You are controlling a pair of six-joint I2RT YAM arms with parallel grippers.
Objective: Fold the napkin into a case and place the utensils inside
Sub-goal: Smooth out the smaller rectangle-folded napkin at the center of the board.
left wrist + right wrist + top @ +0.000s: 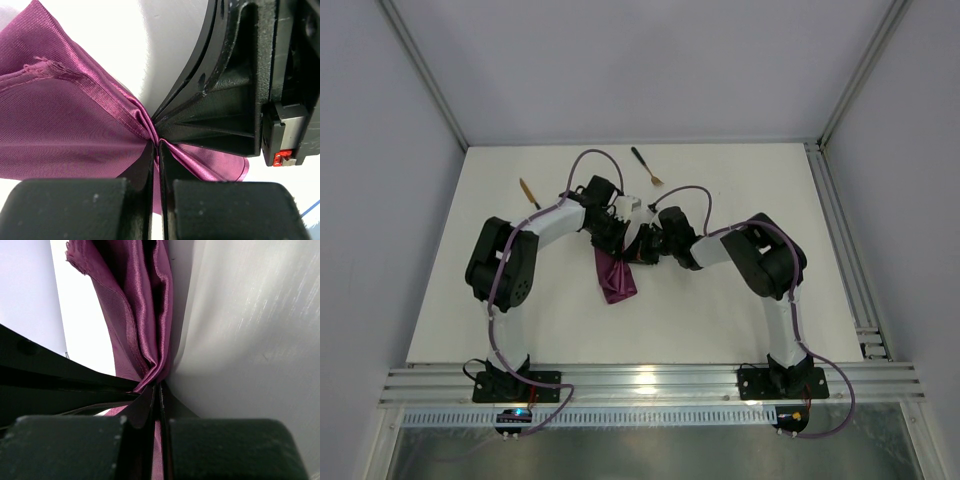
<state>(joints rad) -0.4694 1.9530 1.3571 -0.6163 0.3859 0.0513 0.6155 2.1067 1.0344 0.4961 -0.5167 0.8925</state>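
Two arms meet over the middle of the table (740,300), wrists angled in toward each other.

Left gripper (156,145): fingers pressed tight together, with a pinch of the napkin (65,125) caught between the tips.

Right gripper (159,387): fingers likewise clamped, with a bunched fold of the same cloth nipped between them.

The two grippers sit just beside each other. The left wrist view shows the right gripper's black body close against the pinch point.

Napkin: magenta-purple, lifted at its far end where both grippers hold it, and gathered into pleats there. From above it runs toward the near edge as a narrow crumpled strip. Its lower end appears to rest on the table, though the overhead view is too small to be sure. A frayed hem shows in both wrist views.

Knife (528,192): lies on the table, left of the left gripper and a little farther back, apart from the cloth.

Fork (647,168): lies farther back, beyond the grippers, slanted, with its gold head toward the near side.

Both utensils are outside the napkin and well apart from each other.
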